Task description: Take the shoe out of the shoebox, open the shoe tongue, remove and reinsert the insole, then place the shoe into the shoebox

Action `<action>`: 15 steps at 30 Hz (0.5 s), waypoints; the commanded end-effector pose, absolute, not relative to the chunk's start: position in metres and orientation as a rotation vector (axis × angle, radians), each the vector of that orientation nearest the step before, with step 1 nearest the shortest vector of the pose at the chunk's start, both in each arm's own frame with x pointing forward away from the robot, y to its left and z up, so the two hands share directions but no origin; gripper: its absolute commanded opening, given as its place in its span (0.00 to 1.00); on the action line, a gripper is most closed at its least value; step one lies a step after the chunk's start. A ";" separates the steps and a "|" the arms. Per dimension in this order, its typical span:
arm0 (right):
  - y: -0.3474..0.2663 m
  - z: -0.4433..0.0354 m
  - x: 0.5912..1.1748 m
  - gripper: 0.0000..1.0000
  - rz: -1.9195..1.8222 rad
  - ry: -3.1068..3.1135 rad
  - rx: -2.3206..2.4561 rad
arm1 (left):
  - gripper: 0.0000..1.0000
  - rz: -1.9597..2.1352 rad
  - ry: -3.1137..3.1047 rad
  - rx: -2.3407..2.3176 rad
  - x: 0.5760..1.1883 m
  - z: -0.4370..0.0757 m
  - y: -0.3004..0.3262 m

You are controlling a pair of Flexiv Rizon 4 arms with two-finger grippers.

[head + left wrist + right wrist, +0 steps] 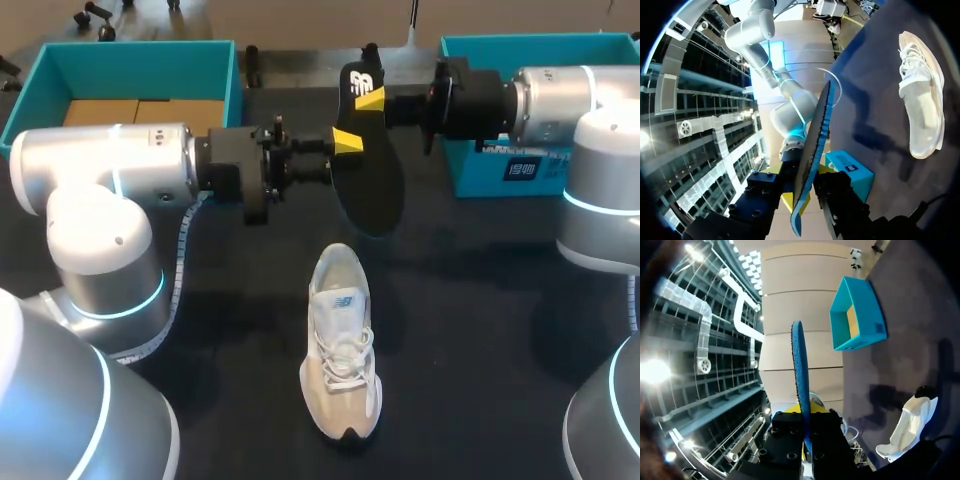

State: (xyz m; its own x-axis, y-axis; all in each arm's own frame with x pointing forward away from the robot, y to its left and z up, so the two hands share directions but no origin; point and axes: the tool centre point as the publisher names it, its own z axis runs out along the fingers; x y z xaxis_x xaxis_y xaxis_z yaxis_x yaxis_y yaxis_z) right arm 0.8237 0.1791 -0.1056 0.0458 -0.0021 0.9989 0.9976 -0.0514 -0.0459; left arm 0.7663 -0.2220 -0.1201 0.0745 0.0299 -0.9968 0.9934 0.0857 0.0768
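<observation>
1. Insole (372, 190): off the table, held in the air over the far middle. Its black face is toward the head camera. It hangs on edge between the two arms. The wrist views show a blue underside.
2. Left gripper (345, 145): comes in from the left and is clamped on the insole's side edge, about mid-length. One yellow tip lies on the black face. In the left wrist view the insole runs edge-on between the fingers, pinched from both sides.
3. Right gripper (369, 98): comes in from the right and is closed on the insole's far end, by the logo, with a yellow tip on the face. In the right wrist view the insole stands edge-on out of the closed fingers.
4. Shoe (342, 345): pale and laced, upright on its sole on the dark table (480, 340). The toe points toward the robot. It sits nearer than the insole and well apart from both grippers.
5. Left box (130, 60): teal and open, at the far left, with brown card inside.
6. Right box (475, 170): teal, at the far right, partly hidden by the right arm. The shoe is in neither box.
</observation>
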 end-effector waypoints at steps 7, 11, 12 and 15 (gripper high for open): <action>0.181 -0.106 0.824 0.00 -1.214 -1.150 -1.268 | 0.25 -1.027 1.227 1.178 0.770 -0.121 -0.229; 0.181 -0.106 0.824 0.00 -1.214 -1.150 -1.268 | 0.23 -1.011 1.236 1.169 0.774 -0.122 -0.231; 0.181 -0.106 0.824 0.00 -1.214 -1.150 -1.268 | 0.22 -1.008 1.237 1.168 0.775 -0.122 -0.232; 0.181 -0.106 0.824 0.00 -1.214 -1.150 -1.268 | 0.00 -0.993 1.241 1.166 0.776 -0.122 -0.234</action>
